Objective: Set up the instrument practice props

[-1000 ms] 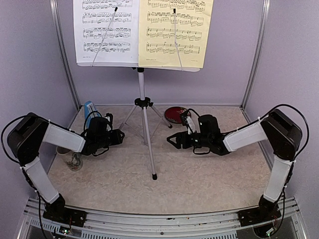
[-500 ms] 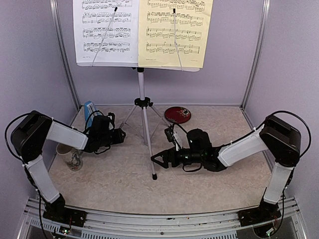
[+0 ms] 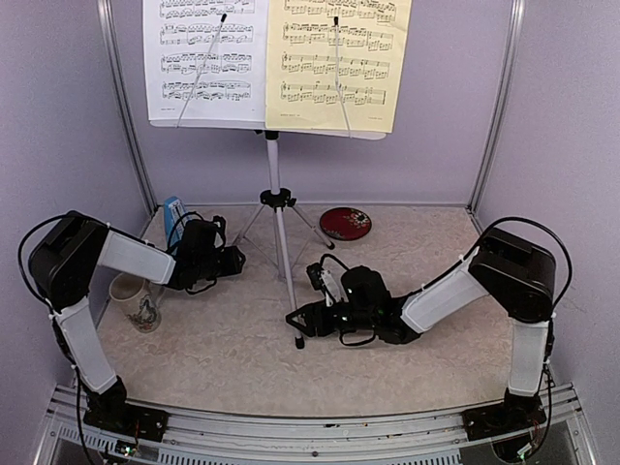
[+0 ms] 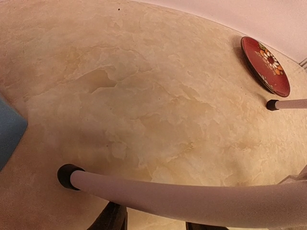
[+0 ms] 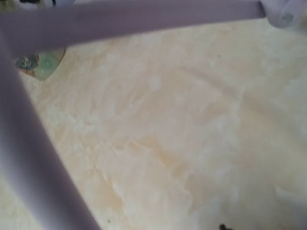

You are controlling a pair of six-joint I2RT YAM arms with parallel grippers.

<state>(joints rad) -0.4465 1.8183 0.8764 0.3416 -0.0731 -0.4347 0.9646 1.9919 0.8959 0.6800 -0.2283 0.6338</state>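
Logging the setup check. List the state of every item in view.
music stand, upright on its tripod
white sheet, up on the stand
yellow sheet, up on the stand
metronome, standing, partly hidden
mug, upright
red plate, lying flat
left claw, opening unclear
right claw, opening unclear

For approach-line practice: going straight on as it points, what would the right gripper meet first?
Probably the music stand's front leg, just ahead of the right gripper; depth is unclear.
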